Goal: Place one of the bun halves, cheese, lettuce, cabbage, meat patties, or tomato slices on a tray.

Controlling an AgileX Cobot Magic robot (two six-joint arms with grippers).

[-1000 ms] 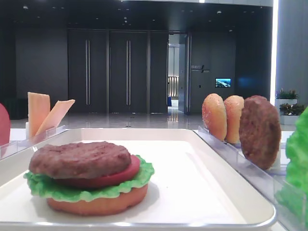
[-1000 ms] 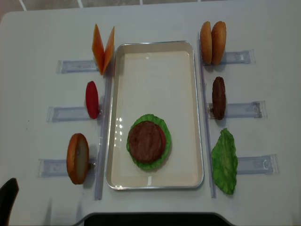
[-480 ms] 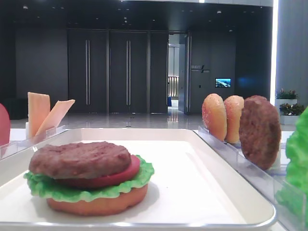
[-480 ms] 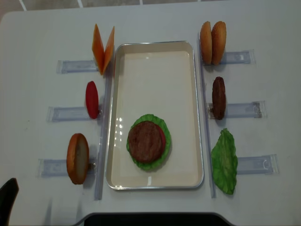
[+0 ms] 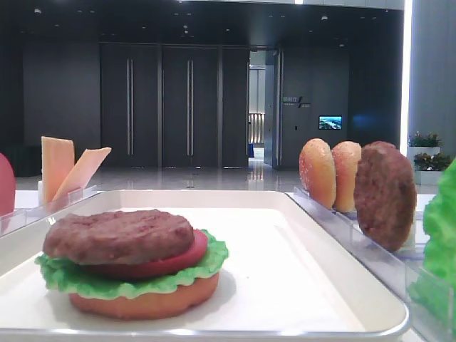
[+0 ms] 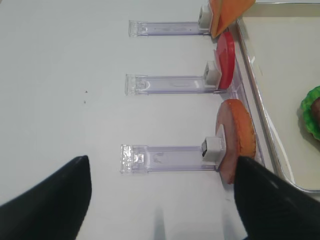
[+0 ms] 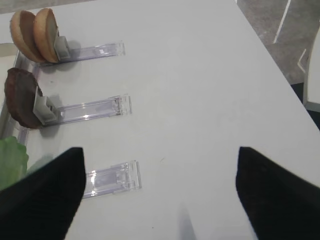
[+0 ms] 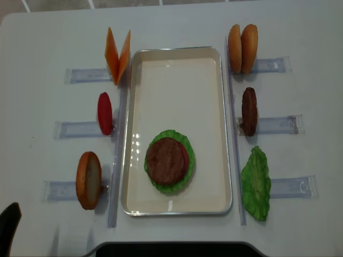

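Both hands spread (nothing held): left hand (image 6: 160, 200) near bun (image 6: 239, 140), right hand (image 7: 157, 195) over holder (image 7: 111, 179).

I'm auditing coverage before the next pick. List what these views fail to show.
- Low front view: bun half under the stack is mostly covered by lettuce; its top face is hidden.
- Same view: spare lettuce and spare tomato slice are cut off by the edges.
- Overhead view: neither gripper shows its jaws; only a dark corner sliver appears.

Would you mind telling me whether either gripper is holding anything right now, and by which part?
Nothing is held. The right gripper and the left gripper both have their fingers spread wide over bare table.
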